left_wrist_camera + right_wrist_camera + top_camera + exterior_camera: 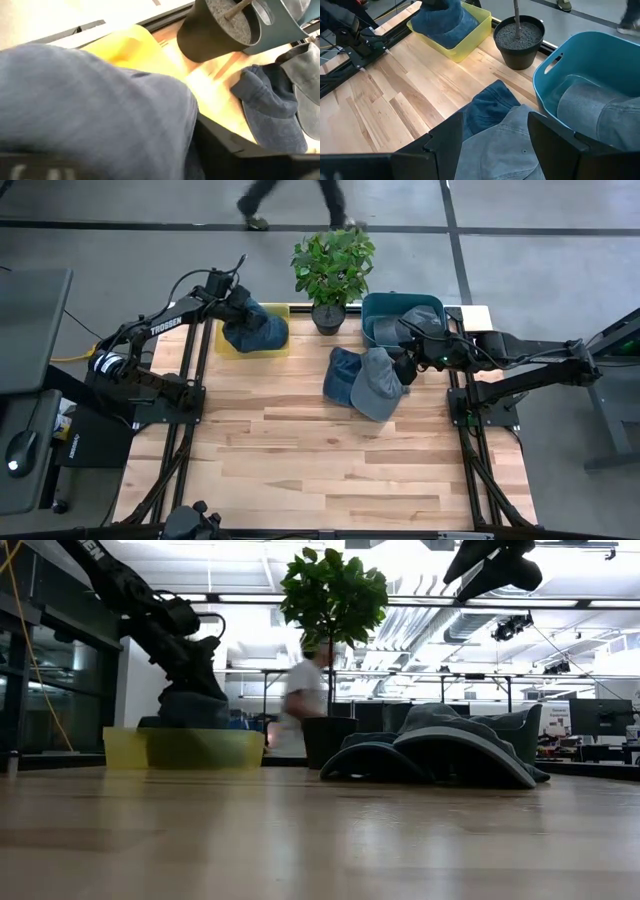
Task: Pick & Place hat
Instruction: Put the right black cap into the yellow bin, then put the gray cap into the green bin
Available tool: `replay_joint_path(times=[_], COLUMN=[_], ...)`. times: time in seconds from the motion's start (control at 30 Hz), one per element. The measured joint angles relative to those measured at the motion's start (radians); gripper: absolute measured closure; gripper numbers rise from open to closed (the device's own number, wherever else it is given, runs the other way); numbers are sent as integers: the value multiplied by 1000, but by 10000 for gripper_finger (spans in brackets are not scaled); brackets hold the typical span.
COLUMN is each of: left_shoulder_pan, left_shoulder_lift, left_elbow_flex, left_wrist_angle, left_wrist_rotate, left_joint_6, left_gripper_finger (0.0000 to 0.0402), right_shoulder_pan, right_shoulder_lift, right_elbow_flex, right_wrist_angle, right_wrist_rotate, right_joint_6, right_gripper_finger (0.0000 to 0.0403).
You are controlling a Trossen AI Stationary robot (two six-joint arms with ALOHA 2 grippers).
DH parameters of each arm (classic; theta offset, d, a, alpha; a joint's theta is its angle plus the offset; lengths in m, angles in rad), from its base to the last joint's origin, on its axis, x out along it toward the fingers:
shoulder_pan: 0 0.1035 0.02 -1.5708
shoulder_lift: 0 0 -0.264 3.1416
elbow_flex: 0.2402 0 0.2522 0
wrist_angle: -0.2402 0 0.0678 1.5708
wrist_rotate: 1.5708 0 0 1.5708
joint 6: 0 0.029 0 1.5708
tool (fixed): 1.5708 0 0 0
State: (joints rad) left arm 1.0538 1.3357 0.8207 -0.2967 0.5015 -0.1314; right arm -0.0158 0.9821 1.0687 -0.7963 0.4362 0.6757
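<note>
A blue hat (258,330) stands in the yellow bin (282,348) at the table's far left, and it fills the left wrist view (90,110). My left gripper (236,304) sits on its top, seen in the low view (192,675). A second blue hat (343,375) and a grey hat (378,385) lie overlapping near the middle of the table's far half. Another grey hat (600,115) lies in the teal bin (547,90). My right gripper (495,135) hangs open, high above the grey hat (505,150), touching nothing. My left gripper comes down from above onto the top of the blue hat (195,698). The hat's own cloth hides the fingers in the wrist view, so the kind of hold cannot be told. The hat stands below the gripper with its lower part inside the yellow bin (190,747).
A potted plant (331,270) stands between the two bins at the far edge. A person (290,200) walks past beyond the table. Bare wood (320,470) stretches over the table's near half.
</note>
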Motion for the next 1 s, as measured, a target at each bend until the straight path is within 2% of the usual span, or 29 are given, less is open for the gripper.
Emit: replay_joint_path(times=[0.17,0.3,0.67,1.0], left_shoulder_pan=[0,0,0,0], left_shoulder_lift=[-1,-7,-122,-191], left_elbow_flex=[0,0,0,0], left_wrist_angle=[-59,-119,-225,-269], left_wrist_rotate=[-53,-145,-447,-537], left_joint_6=[0,0,2,-4], left_gripper_finger=[186,154,147,147], right_shoulder_pan=[0,0,0,-2], right_shoulder_lift=[0,0,0,1], right_elbow_flex=[0,0,0,-52], right_wrist_angle=[0,0,0,15], right_wrist_rotate=[2,2,7,19], right_joint_6=[-2,-2,-2,45], right_gripper_finger=[187,187,187,187])
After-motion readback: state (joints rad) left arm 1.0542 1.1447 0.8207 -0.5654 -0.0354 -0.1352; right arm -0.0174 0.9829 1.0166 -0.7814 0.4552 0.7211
